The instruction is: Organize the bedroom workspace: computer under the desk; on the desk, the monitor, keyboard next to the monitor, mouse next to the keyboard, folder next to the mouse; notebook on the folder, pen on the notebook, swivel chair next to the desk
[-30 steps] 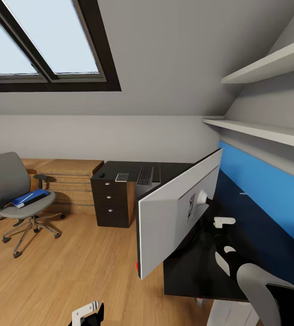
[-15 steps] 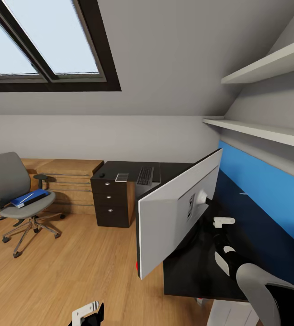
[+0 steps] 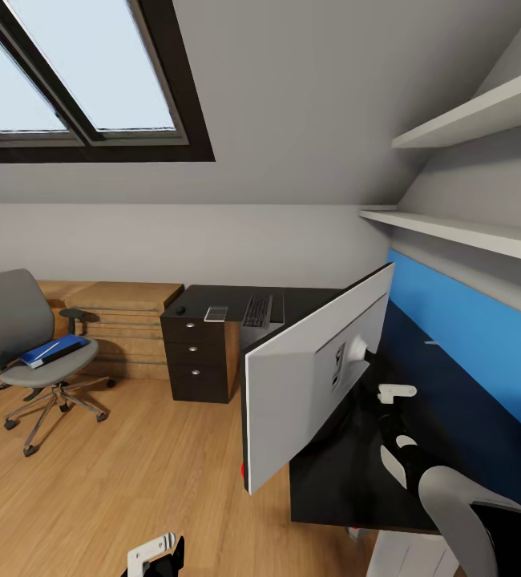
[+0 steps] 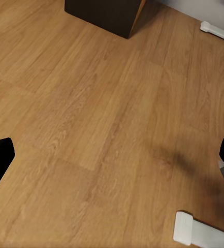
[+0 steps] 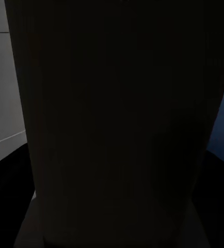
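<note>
The monitor (image 3: 313, 373) hangs tilted above the dark desk (image 3: 325, 481), its grey back toward me. My right arm reaches under it to its stand, and my right gripper (image 3: 382, 401) seems shut on that stand; a dark slab (image 5: 117, 124) sits close up in the right wrist view. The keyboard (image 3: 257, 310), the mouse (image 3: 180, 310) and a small grey notebook (image 3: 216, 312) lie on the far desk end. A blue folder (image 3: 52, 350) rests on the swivel chair (image 3: 20, 320). My left gripper (image 4: 112, 160) hangs open over bare floor.
A dark drawer unit (image 3: 200, 357) stands under the far desk end, with a low wooden chest of drawers beside it. Wall shelves (image 3: 469, 232) run above a blue panel (image 3: 469, 344) at the right. Wooden floor (image 3: 132, 481) stretches between chair and desk.
</note>
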Motion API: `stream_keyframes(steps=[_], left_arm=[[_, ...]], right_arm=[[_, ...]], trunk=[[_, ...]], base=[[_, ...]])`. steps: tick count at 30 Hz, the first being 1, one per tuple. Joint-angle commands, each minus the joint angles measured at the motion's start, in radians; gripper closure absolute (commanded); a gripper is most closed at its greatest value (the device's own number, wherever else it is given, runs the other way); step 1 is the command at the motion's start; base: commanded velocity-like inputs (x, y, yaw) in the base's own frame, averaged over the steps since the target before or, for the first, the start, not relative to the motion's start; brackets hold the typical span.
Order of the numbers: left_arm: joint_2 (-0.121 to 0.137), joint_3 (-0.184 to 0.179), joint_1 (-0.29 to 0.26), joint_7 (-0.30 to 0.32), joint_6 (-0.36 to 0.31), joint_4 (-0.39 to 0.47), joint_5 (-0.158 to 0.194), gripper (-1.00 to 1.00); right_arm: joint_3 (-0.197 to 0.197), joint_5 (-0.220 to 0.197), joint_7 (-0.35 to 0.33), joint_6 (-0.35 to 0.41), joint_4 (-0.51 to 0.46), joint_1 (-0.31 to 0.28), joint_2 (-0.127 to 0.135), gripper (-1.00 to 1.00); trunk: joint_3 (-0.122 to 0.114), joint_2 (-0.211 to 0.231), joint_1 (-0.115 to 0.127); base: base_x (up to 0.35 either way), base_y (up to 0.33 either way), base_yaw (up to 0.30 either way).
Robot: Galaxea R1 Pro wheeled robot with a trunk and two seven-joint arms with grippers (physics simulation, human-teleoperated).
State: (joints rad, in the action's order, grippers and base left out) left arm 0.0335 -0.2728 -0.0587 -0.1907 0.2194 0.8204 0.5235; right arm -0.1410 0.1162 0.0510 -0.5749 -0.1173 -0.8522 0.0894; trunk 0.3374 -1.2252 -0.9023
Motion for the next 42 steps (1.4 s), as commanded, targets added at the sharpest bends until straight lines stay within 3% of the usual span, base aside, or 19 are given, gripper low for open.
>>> stream_keyframes(steps=[1, 25, 42], left_arm=[[0.002, -0.008, -0.001, -0.009, 0.006, 0.0, 0.009, -1.0], [0.002, -0.008, -0.001, -0.009, 0.006, 0.0, 0.009, -1.0], [0.003, -0.008, -0.001, -0.009, 0.006, -0.001, 0.01, -1.0]], right_arm=[[-0.002, 0.019, 0.004, -0.002, 0.002, -0.001, 0.0, 1.0], [-0.002, 0.019, 0.004, 0.0, 0.002, -0.001, 0.0, 1.0], [-0.002, 0.019, 0.004, 0.0, 0.002, -0.001, 0.0, 1.0]], trunk=[[0.001, -0.001, 0.0], [0.001, -0.001, 0.0], [0.001, -0.001, 0.0]], base=[[0.0, 0.0, 0.0], [-0.173, -0.179, 0.0], [-0.019, -0.063, 0.0]])
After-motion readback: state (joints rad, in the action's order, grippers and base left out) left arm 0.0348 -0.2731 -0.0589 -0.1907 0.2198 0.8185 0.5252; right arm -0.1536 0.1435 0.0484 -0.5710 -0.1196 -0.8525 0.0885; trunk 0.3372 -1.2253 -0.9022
